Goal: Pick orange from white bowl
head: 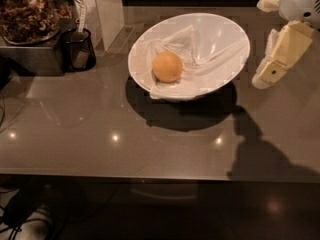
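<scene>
The orange (167, 66) lies in the left half of the white bowl (220, 29), on its wrinkly white lining. The bowl stands tilted on the grey-brown counter, its rim higher at the right. My gripper (265, 74) hangs at the right edge of the view, just right of the bowl's rim and above the counter. It is apart from the orange and holds nothing that I can see.
A small black cup (77, 49) with a utensil stands left of the bowl. A container of dark dried stuff (27, 14) sits at the far left on a metal box. A white upright panel (102, 9) stands behind the cup. The counter's front edge (150, 176) runs across the lower view.
</scene>
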Robot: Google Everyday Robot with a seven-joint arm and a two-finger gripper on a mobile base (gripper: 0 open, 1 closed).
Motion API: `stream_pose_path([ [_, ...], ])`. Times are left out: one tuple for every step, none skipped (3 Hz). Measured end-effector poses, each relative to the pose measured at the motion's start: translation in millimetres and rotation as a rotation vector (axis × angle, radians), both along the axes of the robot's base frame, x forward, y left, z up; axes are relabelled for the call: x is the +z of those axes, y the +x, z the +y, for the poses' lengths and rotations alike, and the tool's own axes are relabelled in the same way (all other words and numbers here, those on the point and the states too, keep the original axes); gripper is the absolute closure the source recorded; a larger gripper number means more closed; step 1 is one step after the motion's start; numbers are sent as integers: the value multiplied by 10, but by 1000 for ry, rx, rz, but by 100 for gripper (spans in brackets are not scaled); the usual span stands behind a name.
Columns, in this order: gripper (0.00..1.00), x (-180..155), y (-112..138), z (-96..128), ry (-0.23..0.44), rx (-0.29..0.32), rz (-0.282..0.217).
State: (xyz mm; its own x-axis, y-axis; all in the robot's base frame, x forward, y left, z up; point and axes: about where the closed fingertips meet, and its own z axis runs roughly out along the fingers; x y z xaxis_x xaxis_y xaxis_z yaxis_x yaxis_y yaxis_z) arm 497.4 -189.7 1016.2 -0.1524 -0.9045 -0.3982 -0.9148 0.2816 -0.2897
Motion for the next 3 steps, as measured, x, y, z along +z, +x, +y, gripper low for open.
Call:
stream_pose_path([
  [0, -2, 2, 2, 1, 0, 0],
  [0, -69, 185, 194, 50, 40, 3],
  [0, -154, 455, 645, 92, 141, 16],
])
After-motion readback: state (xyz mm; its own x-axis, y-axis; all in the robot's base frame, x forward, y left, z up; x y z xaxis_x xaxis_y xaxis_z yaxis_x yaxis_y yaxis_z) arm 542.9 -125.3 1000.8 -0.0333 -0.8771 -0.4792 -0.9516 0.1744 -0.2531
